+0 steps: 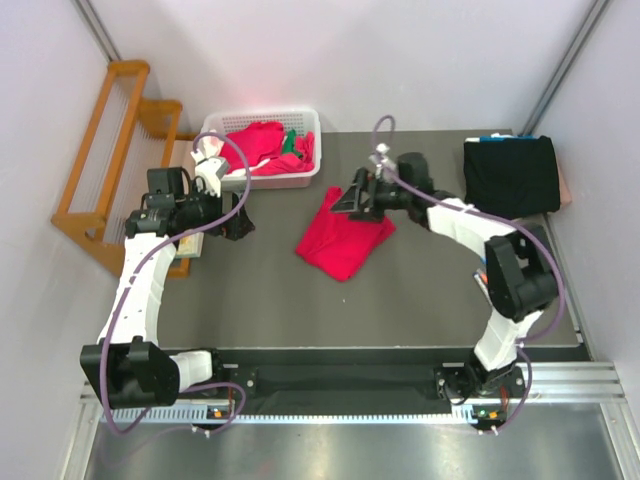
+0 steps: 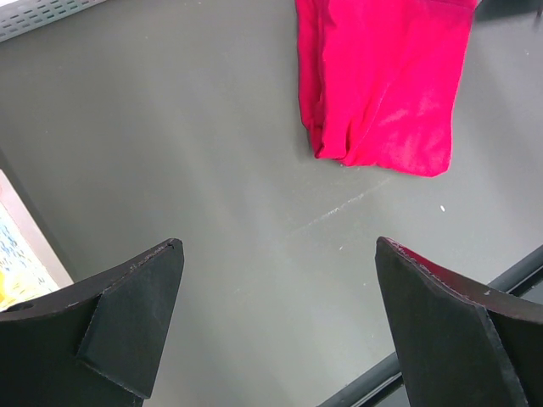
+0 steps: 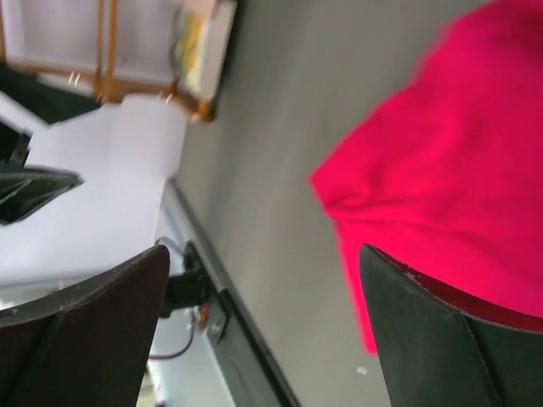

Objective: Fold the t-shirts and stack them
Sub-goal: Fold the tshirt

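With the red t-shirt (image 1: 343, 240) lying folded mid table (image 1: 260, 290), right fingers (image 3: 85, 331) spread empty by its far edge and left fingers (image 2: 127, 322) released above bare surface, folding looks done; next calls for gripping and stacking it on the black t-shirt (image 1: 510, 175) at far right.

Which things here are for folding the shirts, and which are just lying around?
For the job: red t-shirt on the table; bunched red and green t-shirts; folded black t-shirt.
Just lying about: white plastic basket holding the bunched ones; wooden rack.
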### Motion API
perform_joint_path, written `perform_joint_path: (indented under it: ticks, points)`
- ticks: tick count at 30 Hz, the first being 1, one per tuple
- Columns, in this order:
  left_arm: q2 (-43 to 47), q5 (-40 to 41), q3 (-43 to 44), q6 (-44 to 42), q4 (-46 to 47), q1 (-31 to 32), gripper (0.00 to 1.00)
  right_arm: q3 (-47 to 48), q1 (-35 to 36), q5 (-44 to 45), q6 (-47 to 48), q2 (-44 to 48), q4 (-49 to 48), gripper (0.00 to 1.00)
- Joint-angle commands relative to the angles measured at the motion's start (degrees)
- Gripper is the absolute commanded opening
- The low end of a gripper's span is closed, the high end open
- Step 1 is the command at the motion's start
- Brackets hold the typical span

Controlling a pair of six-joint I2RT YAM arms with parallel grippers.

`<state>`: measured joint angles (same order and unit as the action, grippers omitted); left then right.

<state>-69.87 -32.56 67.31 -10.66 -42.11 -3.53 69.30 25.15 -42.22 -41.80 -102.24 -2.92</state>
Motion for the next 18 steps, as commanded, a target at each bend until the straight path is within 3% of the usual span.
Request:
perform_joint_path:
  ticks: [1, 7, 18]
  points:
    - [2.3, -1.3, 1.3, -1.0, -1.1, -0.4, 0.99, -7.6, -9.2, 4.1, 4.2, 0.7, 4.2, 0.93]
    - [3.2, -1.0, 1.5, -1.5, -1.7, -0.4, 0.99, -11.0, -15.0, 5.6, 4.5, -0.5, 5.1, 0.94]
    - [2.5, -1.1, 1.8, -1.3, -1.8, -0.4, 0.99, -13.1, -19.6, 5.0, 6.2, -3.7, 4.3, 0.96]
